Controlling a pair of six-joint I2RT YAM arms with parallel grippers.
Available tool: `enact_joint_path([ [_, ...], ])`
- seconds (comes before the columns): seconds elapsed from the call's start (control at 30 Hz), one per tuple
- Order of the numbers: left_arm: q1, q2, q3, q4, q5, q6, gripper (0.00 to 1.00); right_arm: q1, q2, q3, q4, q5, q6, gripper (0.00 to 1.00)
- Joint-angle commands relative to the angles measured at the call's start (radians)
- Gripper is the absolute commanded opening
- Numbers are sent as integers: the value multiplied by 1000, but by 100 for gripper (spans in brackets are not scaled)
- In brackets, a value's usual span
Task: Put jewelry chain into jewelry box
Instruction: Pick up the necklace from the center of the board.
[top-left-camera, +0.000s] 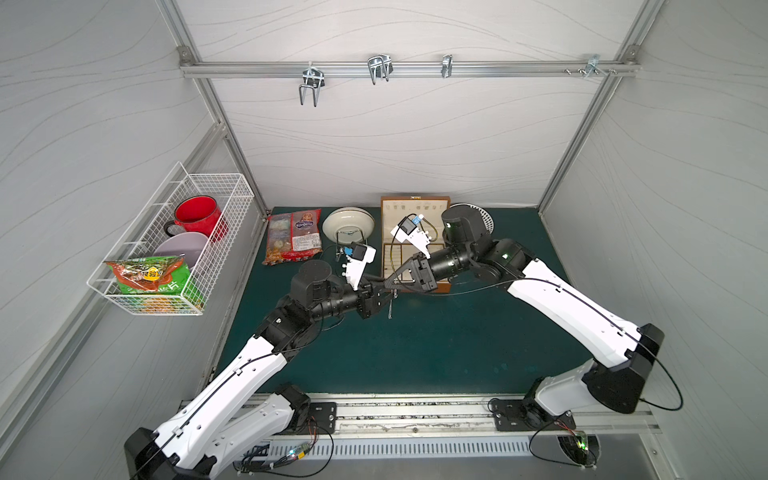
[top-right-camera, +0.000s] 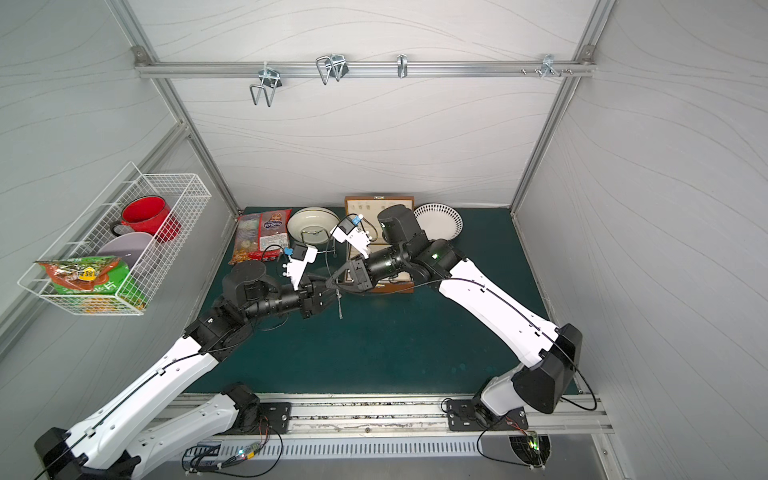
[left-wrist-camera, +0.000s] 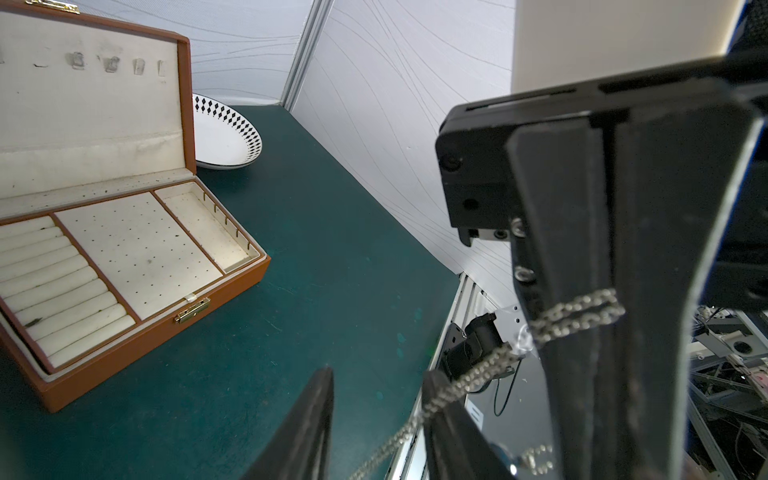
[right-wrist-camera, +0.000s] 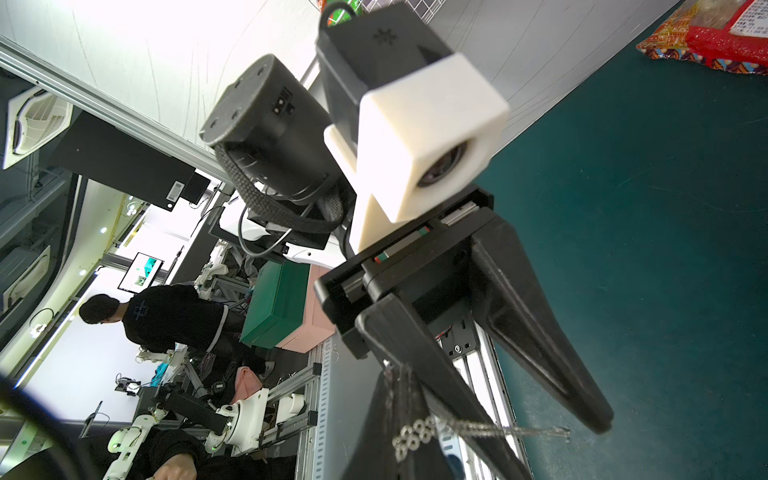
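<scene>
The right gripper (top-left-camera: 387, 287) has its fingers (left-wrist-camera: 582, 216) pressed together with no gap showing, and the chain (left-wrist-camera: 582, 306) is caught on them. In the left wrist view a silver loop lies across their face, and from there a strand runs down toward the left gripper (left-wrist-camera: 380, 374). The left fingers (left-wrist-camera: 309, 424) stand a moderate way apart, with the green mat (left-wrist-camera: 332, 249) showing between them. The strand crosses the tip of one of them and runs on through the gap to the frame edge. Whether that finger bears the chain or only brushes it I cannot tell, but the two are not closed on it.

In both top views the two sets of fingertips meet almost tip to tip above the mat, the left ones reaching in from the robot's left and the right ones from its right. A short end of the chain (top-left-camera: 391, 308) (top-right-camera: 340, 308) hangs straight down just under that meeting point, outside the box (left-wrist-camera: 232, 286).

The box lies open on the mat behind the right fingers, toward the back wall, with its lid upright. In a top view the right gripper's body covers part of its tray and front edge. A plate (left-wrist-camera: 232, 137) sits just beside the box, on the side away from the left fingers
</scene>
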Motion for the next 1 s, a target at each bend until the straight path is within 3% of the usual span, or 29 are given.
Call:
enact_joint_path([
  [0.0, -4, -2, 20, 69, -10, 7, 36, -3, -33, -2, 19, -22, 8, 0],
  [0.47, -4, -13, 25, 49, -41, 13, 1, -3, -38, -23, 30, -21, 7, 0],
  [0.97, -4, -51, 73, -72, -127, 64, 0, -13, -78, -87, 30, -4, -20, 1],
])
